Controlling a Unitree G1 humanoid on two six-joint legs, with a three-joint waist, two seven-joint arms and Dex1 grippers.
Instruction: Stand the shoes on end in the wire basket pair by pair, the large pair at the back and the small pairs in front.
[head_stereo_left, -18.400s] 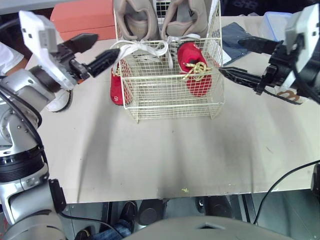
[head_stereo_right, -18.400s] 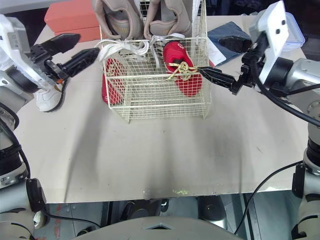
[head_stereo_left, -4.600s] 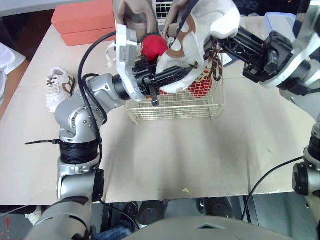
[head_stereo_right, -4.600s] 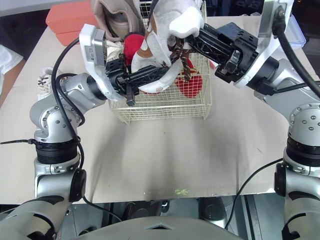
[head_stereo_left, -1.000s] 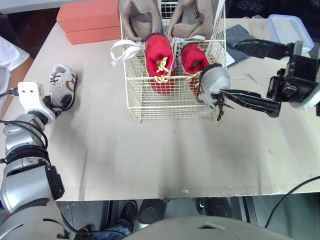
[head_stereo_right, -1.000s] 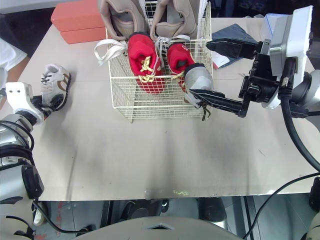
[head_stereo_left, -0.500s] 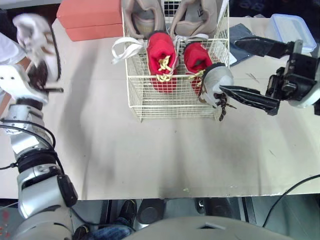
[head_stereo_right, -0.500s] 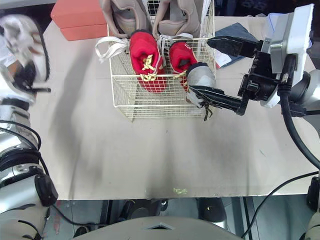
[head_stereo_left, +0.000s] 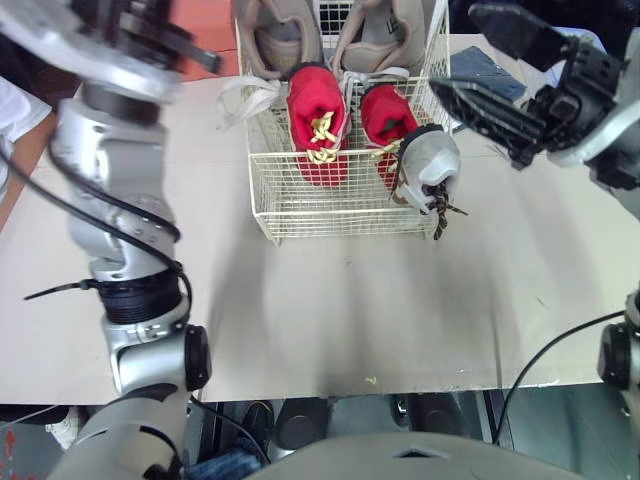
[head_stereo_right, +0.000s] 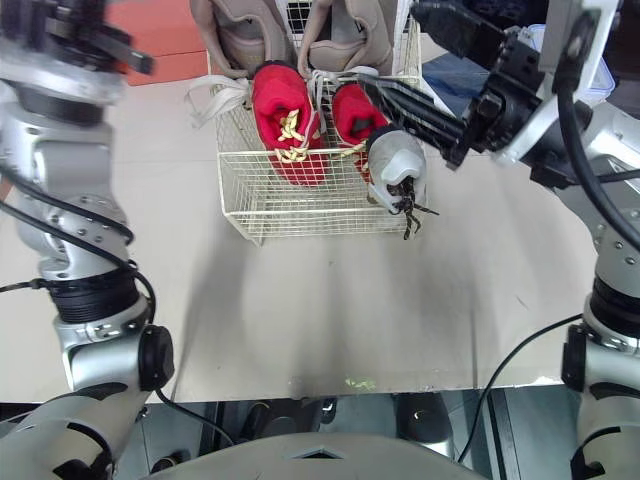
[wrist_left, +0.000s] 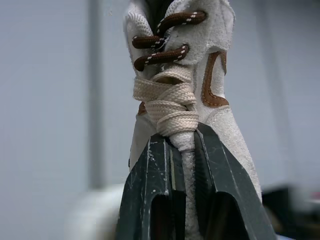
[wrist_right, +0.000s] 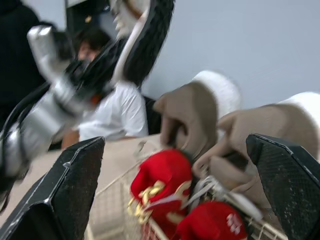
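White suede sneaker with brown laces (wrist_left: 186, 75) is pinched in my left end effector (wrist_left: 182, 139); my right end effector (wrist_right: 175, 142) hangs spread near the right side of the white wire basket (head_stereo_left: 330, 200).

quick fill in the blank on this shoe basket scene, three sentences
1. The small shoes standing in front of the beige pair in the wire basket are ___ in colour.
2. The left gripper grips the white shoe with brown laces, so its fingers are ___.
3. The right gripper holds nothing, and its fingers are ___.

Missing words: red; shut; open
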